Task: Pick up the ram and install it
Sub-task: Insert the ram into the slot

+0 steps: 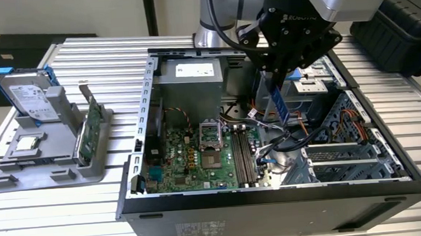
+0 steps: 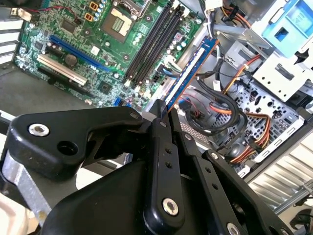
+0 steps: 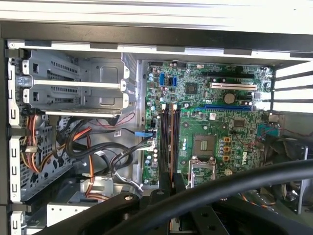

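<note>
In the exterior view an open computer case (image 1: 141,127) lies on its side on a ribbed metal table (image 1: 56,220). Inside it sit a green motherboard (image 1: 191,157) with long dark memory slots (image 1: 243,154), a grey box (image 1: 193,78) at the far end, and a tangle of cables (image 1: 288,140). The gripper (image 1: 275,73) hangs over the case, pinching the ram (image 1: 279,100) by its upper end. The blue stick points down, its lower end above the cables just to the exterior view's right of the slots, not yet seated. To the exterior view's left of the case, a grey stand (image 1: 45,174) holds a silver drive (image 1: 30,96) with blue rails, a green card (image 1: 92,128) standing on edge, and a small square chip (image 1: 25,143). In the second wrist view the gripper (image 2: 164,108) is pressed onto the ram (image 2: 190,71), which reaches out over the cables (image 2: 230,110) beside the slots (image 2: 154,39). In the first wrist view the motherboard (image 3: 230,122) and slots (image 3: 168,137) lie next to a metal bay (image 3: 73,83) with cables (image 3: 88,142) bunched beside it.
</note>
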